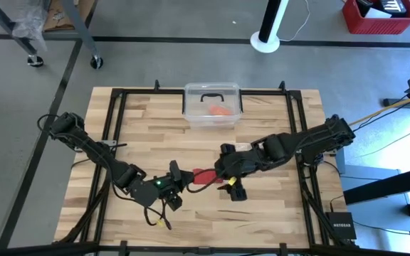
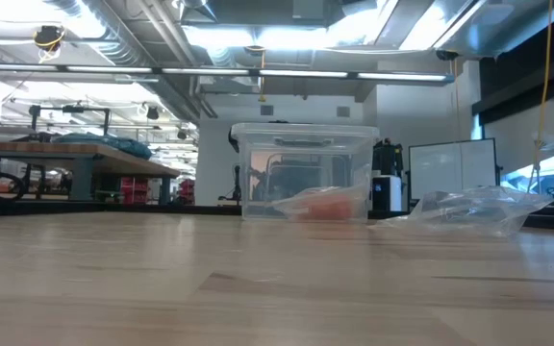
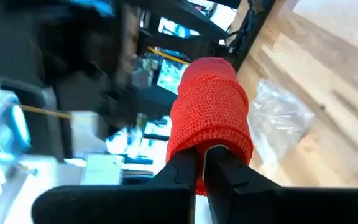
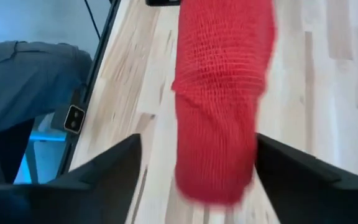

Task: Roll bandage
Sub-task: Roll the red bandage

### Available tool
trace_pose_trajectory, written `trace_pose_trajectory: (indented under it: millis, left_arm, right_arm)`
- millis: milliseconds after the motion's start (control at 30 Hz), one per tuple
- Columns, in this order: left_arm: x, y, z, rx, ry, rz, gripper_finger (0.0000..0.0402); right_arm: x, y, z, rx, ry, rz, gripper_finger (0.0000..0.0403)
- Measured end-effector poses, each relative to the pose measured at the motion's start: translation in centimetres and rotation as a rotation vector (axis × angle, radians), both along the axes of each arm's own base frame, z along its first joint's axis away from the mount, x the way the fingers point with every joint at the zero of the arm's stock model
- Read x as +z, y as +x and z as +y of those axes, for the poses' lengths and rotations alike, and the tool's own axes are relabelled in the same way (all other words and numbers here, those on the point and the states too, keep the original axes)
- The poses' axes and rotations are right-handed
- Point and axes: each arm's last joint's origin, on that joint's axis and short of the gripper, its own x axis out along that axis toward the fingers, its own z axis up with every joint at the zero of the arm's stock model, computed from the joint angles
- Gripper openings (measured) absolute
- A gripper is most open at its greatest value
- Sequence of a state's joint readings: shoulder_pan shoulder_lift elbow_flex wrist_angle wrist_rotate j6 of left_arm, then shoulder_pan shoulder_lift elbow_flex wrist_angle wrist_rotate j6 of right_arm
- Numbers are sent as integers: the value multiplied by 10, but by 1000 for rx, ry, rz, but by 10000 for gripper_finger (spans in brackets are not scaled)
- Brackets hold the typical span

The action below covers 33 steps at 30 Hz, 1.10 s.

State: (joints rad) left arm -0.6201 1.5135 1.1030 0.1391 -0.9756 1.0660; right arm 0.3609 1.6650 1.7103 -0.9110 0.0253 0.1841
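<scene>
Your table [image 1: 262,206] fills the foreground, its pale wood planks framed in black rails. At its far edge sits a clear lidded bin [image 1: 213,105] with an orange-red lump [image 1: 221,111] inside, and a crinkly clear plastic bag [image 2: 469,210] lies near it. Near the middle front, your two arms meet. Your right pincer [image 4: 194,165] stands with its fingers spread wide on either side of the bandage [image 1: 203,176], not pressing it. Your left pincer [image 3: 201,163] is clamped together on the near end of that red cloth roll, holding it up off the wood.
</scene>
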Motion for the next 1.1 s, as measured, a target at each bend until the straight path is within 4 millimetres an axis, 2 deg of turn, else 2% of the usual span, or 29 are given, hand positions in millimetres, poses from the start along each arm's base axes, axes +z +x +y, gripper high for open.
trace_pose_trajectory:
  millis: [100, 200, 300, 400, 500, 633, 767, 900, 1000, 1100]
  left_arm:
    - [-1, 0, 0, 21, -123, -44, 4]
    - [-1, 1, 2, 62, -337, -129, 4]
    - [-4, 5, 10, 125, -533, -190, 4]
    - [-12, 8, 22, 199, -678, -196, 4]
    - [-26, 11, 34, 244, -841, -163, 4]
    - [-58, 6, 46, 308, -927, -160, 4]
    - [-93, -3, 60, 356, -979, -169, 4]
    - [-119, -12, 74, 384, -974, -145, 4]
    - [-131, -17, 82, 390, -985, -111, 4]
    - [-142, -21, 89, 392, -997, -62, 4]
  right_arm:
    - [13, -11, -1, -28, -20, 44, 331]
    - [16, -24, 0, -76, -103, 84, 341]
    - [14, -40, 5, -129, -201, 72, 338]
    - [4, -56, 10, -189, -288, 47, 329]
    - [-15, -72, 12, -250, -357, 30, 319]
    - [-50, -89, 13, -312, -374, -13, 307]
    - [-93, -94, 16, -332, -330, -73, 299]
    - [-133, -91, 18, -328, -246, -167, 296]
    - [-157, -92, 16, -334, -201, -242, 296]
    - [-171, -96, 14, -337, -171, -282, 296]
